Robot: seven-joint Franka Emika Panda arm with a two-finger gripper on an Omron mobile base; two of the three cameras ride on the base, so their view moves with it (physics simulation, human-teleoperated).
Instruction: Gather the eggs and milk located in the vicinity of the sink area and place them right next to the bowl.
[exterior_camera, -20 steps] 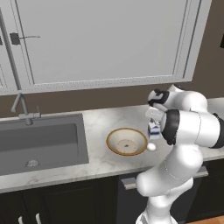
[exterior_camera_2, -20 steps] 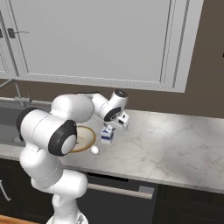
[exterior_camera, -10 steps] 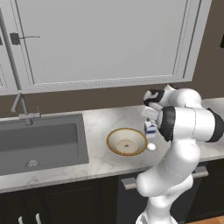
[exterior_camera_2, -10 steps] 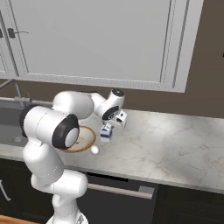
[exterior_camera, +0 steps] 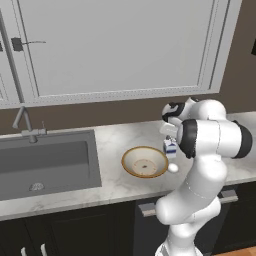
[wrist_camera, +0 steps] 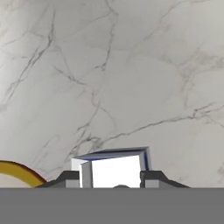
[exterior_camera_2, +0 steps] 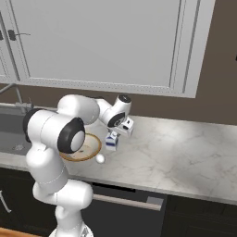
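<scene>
One upright milk carton [exterior_camera_2: 111,141] clamped in the end effector [wrist_camera: 112,178], beside bowl [exterior_camera: 145,162] and egg [exterior_camera: 173,168].

White marble worktop [exterior_camera: 120,187] with grey veining, pale wall cabinets [exterior_camera: 120,45] above, dark base cabinets [exterior_camera: 75,230] below, brown backsplash wall [exterior_camera_2: 217,99].

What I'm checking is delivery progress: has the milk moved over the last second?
Yes. In the left base view the milk has shifted slightly left, closer to the bowl.
</scene>
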